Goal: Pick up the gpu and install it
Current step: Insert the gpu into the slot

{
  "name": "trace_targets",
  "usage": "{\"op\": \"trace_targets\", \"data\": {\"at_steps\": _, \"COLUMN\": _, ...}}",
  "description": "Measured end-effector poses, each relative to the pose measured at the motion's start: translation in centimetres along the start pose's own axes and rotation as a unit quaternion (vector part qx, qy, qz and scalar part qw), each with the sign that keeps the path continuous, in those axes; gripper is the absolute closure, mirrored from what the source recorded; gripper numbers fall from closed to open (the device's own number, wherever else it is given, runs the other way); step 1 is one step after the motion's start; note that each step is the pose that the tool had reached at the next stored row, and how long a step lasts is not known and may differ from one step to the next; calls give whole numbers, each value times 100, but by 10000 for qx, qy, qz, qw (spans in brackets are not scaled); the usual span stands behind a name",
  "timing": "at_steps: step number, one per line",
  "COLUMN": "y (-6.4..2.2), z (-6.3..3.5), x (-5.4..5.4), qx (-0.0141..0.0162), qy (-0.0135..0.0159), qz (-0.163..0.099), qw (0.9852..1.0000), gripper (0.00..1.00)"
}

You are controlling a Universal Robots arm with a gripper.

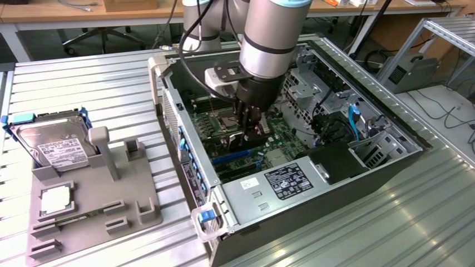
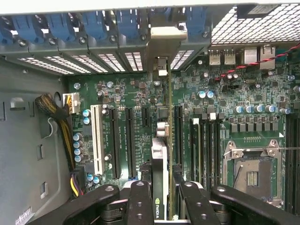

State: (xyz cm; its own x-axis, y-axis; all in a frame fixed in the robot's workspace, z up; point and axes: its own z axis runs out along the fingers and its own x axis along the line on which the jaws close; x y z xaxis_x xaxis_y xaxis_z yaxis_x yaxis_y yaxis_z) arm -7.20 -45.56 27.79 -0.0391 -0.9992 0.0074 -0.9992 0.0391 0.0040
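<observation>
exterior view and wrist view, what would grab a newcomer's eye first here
The arm's gripper, down inside the open computer case in the middle of the exterior view, draws the eye first. In the wrist view its fingers clamp the gpu edge-on over the green motherboard, parallel to the black slots. At the exterior view's left, a silver hard drive sits on a grey fixture.

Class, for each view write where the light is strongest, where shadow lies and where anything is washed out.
Exterior view: the ribbed table shines under even light, brightest at the view's left; inside the case, under the arm, it is darker. Wrist view: the case rim is washed out pale, the motherboard evenly lit, the gripper gripping the gpu dark.
</observation>
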Motion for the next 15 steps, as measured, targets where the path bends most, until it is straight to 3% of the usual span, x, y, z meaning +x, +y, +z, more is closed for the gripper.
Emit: {"op": "trace_targets", "data": {"at_steps": 15, "y": 25, "z": 71, "x": 0, "qx": 0, "qy": -1, "qz": -1, "qw": 10000, "gripper": 73}}
